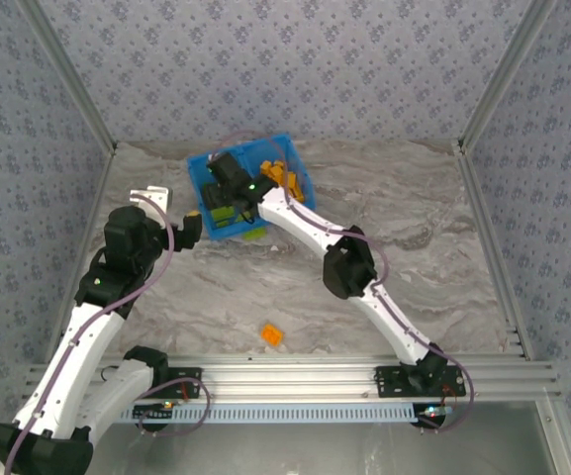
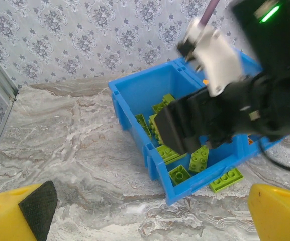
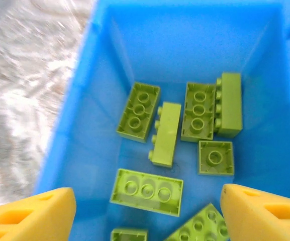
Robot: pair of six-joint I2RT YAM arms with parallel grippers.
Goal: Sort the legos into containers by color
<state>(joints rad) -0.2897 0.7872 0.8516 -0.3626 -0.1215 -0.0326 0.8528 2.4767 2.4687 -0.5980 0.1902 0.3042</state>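
Text: none readable anywhere.
Bin [image 2: 150, 93]: plain blue walls, no label.
Bricks [image 3: 147, 191]: studs too blurred for any lettering.
Right arm [image 2: 285, 60]: a lit green light [image 2: 269, 12], no wording.
Wallpaper [image 1: 265, 59]: floral print, no words.

The overhead camera looks down across the table [image 1: 433, 228], the left wrist camera faces the blue bin [image 2: 155, 93] nearby, and the right peers straight into it.

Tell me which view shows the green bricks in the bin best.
Right wrist: it looks straight into the compartment, its green bricks distinct. Left wrist has them partly behind the right arm; top external makes them tiny.
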